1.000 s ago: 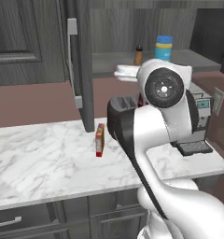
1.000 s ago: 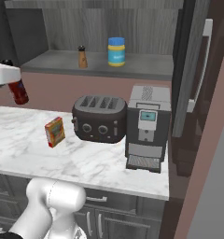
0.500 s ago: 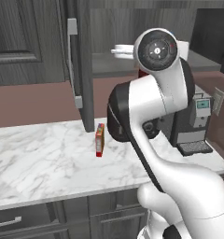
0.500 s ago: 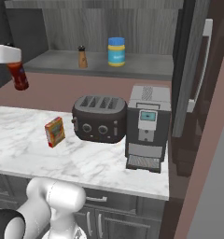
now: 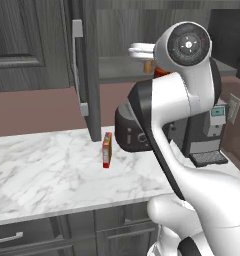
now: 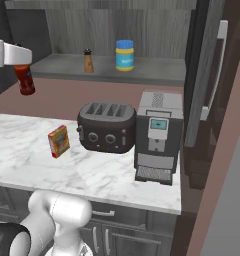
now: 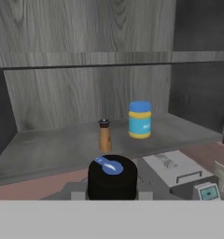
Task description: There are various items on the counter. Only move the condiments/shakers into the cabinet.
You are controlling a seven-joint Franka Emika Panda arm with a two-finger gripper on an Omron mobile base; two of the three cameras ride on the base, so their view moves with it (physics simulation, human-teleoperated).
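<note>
Above the counter's (image 6: 22, 145) right part, the gripper (image 6: 21, 61) grasps the bottle (image 6: 24, 79) by its black cap, the bottle hanging upright with its long axis vertical. Ahead of it lies the open cabinet (image 7: 86, 98), whose grey shelf (image 6: 157, 72) sits higher than the bottle's base in the right base view; in the hand view the shelf spreads out just beyond the cap (image 7: 112, 176), with the shaker (image 7: 104, 135) straight ahead and the jar (image 7: 140, 120) a little to its right. By that reckoning the bottle must travel forward over the shelf's front edge, and bare shelf to the left of the shaker looks the likeliest spot.

One shaker and one jar stand near the shelf's middle, well apart from each other. One bottle is in the gripper. One box (image 5: 107, 149) stands upright on the counter, near its back edge and just beside the toaster (image 6: 104, 126), and is meant to stay there. A coffee machine (image 6: 157, 135) stands at the counter's right end. Two of three condiments appear stowed.
</note>
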